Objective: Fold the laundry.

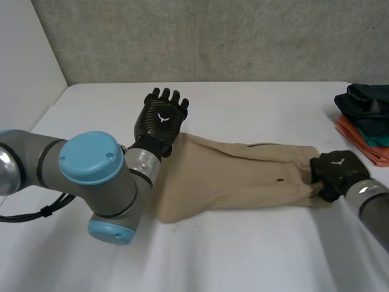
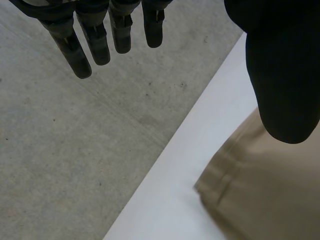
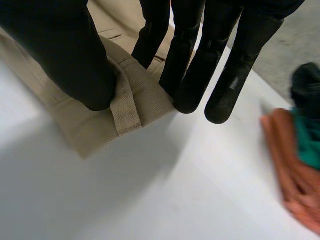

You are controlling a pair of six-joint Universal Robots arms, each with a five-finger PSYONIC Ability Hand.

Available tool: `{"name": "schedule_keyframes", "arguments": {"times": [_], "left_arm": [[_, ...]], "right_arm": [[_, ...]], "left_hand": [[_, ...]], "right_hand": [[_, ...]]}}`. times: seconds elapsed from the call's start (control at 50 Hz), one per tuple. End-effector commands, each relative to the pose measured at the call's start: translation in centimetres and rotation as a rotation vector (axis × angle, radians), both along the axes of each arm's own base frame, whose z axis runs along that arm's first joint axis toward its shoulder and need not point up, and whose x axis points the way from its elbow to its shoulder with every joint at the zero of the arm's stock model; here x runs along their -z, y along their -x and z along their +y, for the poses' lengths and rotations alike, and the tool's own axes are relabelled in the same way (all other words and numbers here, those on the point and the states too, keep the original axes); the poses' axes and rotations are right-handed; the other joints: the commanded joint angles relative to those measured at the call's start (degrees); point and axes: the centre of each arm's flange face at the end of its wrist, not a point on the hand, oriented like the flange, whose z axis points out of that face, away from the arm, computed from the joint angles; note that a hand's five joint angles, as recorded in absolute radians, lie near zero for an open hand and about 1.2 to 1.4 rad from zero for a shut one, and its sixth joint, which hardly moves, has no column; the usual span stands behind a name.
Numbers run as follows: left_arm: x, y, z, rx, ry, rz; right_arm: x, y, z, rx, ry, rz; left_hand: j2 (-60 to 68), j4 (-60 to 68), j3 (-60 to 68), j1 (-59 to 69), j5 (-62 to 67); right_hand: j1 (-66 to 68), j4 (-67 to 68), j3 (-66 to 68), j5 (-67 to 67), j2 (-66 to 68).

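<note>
Beige trousers (image 1: 231, 176) lie flat across the middle of the white table (image 1: 243, 255), their waistband end toward my right arm. My right hand (image 1: 337, 173) is at that end. In the right wrist view its thumb and fingers (image 3: 195, 65) pinch the waistband corner (image 3: 130, 105) beside a belt loop. My left hand (image 1: 161, 118) hovers above the far left end of the trousers with straight, spread fingers (image 2: 95, 40), holding nothing. The trousers' hem (image 2: 260, 190) lies below its thumb.
A stack of folded clothes (image 1: 368, 121), dark on top with teal and orange below, sits at the table's right edge, close to my right hand; it is also in the right wrist view (image 3: 300, 170). A grey wall runs behind the table's far edge.
</note>
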Motion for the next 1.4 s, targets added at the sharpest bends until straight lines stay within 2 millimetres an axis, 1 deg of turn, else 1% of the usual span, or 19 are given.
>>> {"name": "schedule_keyframes", "arguments": {"times": [0.02, 0.12, 0.2, 0.22, 0.28, 0.3, 0.38, 0.52, 0.56, 0.58, 0.6, 0.64, 0.68, 0.78, 0.88, 0.96, 1.04, 1.22, 1.4], "left_arm": [[-2.2, -1.0, 1.0, -0.005, 0.024, 0.023], [-3.5, -1.8, 1.4, -0.009, 0.025, 0.066], [-4.2, -2.6, 1.4, -0.021, 0.010, 0.112], [-4.3, -2.9, 1.3, -0.026, 0.008, 0.120], [-4.9, -3.9, 0.9, -0.051, 0.006, 0.148], [-5.1, -4.1, 0.8, -0.059, 0.008, 0.154], [-5.7, -5.7, 0.1, -0.104, 0.015, 0.167], [-6.1, -7.8, -0.2, -0.157, 0.020, 0.170], [-5.9, -8.1, -0.3, -0.165, 0.014, 0.166], [-5.8, -8.2, -0.3, -0.167, 0.013, 0.163], [-5.8, -8.2, -0.3, -0.167, 0.013, 0.165], [-6.0, -8.1, -0.4, -0.166, 0.019, 0.166], [-6.4, -8.0, -0.7, -0.165, 0.033, 0.175], [-8.1, -7.0, -1.3, -0.143, 0.077, 0.211], [-7.9, -4.3, -1.2, -0.066, 0.030, 0.282], [-6.0, -0.6, 0.7, 0.045, -0.100, 0.267], [-3.0, 1.7, 2.1, 0.094, -0.266, 0.187], [1.9, 1.6, 2.8, 0.005, -0.464, 0.046], [4.7, 0.6, 2.9, -0.057, -0.509, -0.134]], "right_arm": [[-3.3, 2.7, -0.3, -0.028, 0.069, 0.244], [-4.8, 1.9, -1.2, -0.096, 0.186, 0.374], [-6.6, -4.0, 0.7, -0.287, 0.337, 0.372], [-7.4, -6.6, 1.9, -0.374, 0.405, 0.352], [-7.4, -10.1, 3.6, -0.499, 0.481, 0.311], [-6.7, -12.3, 4.7, -0.588, 0.515, 0.286], [-4.4, -17.1, 7.6, -0.783, 0.574, 0.248], [0.7, -22.1, 12.2, -1.028, 0.544, 0.236], [0.7, -22.3, 12.3, -1.038, 0.544, 0.222], [0.6, -22.4, 12.3, -1.038, 0.549, 0.216], [0.3, -22.6, 12.4, -1.028, 0.549, 0.202], [0.1, -22.5, 12.1, -1.004, 0.525, 0.172], [-2.0, -22.0, 11.3, -0.927, 0.448, 0.020], [-7.9, -19.6, 9.4, -0.710, 0.309, -0.331], [-9.9, -15.4, 5.7, -0.406, 0.190, -0.519], [-9.3, -12.6, 3.8, -0.228, 0.100, -0.484], [-8.8, -12.6, 3.3, -0.206, 0.043, -0.450], [-3.6, -14.6, 1.6, -0.295, -0.189, -0.356], [0.5, -14.6, 0.9, -0.303, -0.159, -0.123]], "left_hand": [[-1.79, -1.74, -2.24, -0.91, -2.64], [-1.79, -1.74, -2.24, -0.91, -2.64], [-1.79, -1.74, -2.24, -0.91, -2.64], [-1.79, -1.74, -2.24, -0.91, -2.64], [-1.79, -1.74, -2.24, -0.91, -2.64], [-1.79, -1.74, -2.24, -0.91, -2.64], [-1.79, -1.74, -2.24, -0.91, -2.64], [-1.79, -1.74, -2.24, -0.91, -2.64], [-1.79, -1.74, -2.24, -0.91, -2.64], [-1.79, -1.74, -2.24, -0.91, -2.64], [-1.79, -1.74, -2.24, -0.91, -2.64], [-1.79, -1.74, -2.24, -0.91, -2.64], [-1.79, -1.74, -2.24, -0.91, -2.64], [-1.79, -1.74, -2.24, -0.91, -2.64], [-1.58, -1.53, -2.03, -0.70, -2.43], [-1.58, -1.53, -2.02, -0.70, -2.42], [-1.58, -1.53, -2.02, -0.70, -2.42], [-1.24, -1.19, -1.69, -0.36, -2.09], [-1.24, -1.19, -1.69, -0.36, -2.09]], "right_hand": [[31.54, 11.88, 12.23, 15.15, 12.66], [31.54, 11.88, 12.23, 15.15, 12.66], [31.54, 11.88, 12.23, 15.15, 12.66], [31.54, 11.88, 12.23, 15.15, 12.66], [31.54, 11.88, 12.23, 15.15, 12.66], [31.54, 11.88, 12.23, 15.15, 12.66], [31.54, 11.88, 12.23, 15.15, 12.66], [31.54, 11.88, 12.23, 15.15, 12.66], [31.54, 11.88, 12.23, 15.15, 12.66], [23.27, 3.62, 3.96, 6.89, 4.39], [3.53, -16.12, -15.77, -12.85, -15.34], [-11.41, -31.06, -30.72, -27.79, -30.29], [-30.24, -49.89, -49.54, -46.62, -49.11], [-38.46, -58.12, -57.77, -54.85, -57.34], [-38.46, -58.12, -57.77, -54.85, -57.34], [-38.46, -58.12, -57.77, -54.85, -57.34], [-38.46, -58.12, -57.77, -54.85, -57.34], [-38.46, -58.12, -57.77, -54.85, -57.34], [-38.46, -58.12, -57.77, -54.85, -57.34]]}}
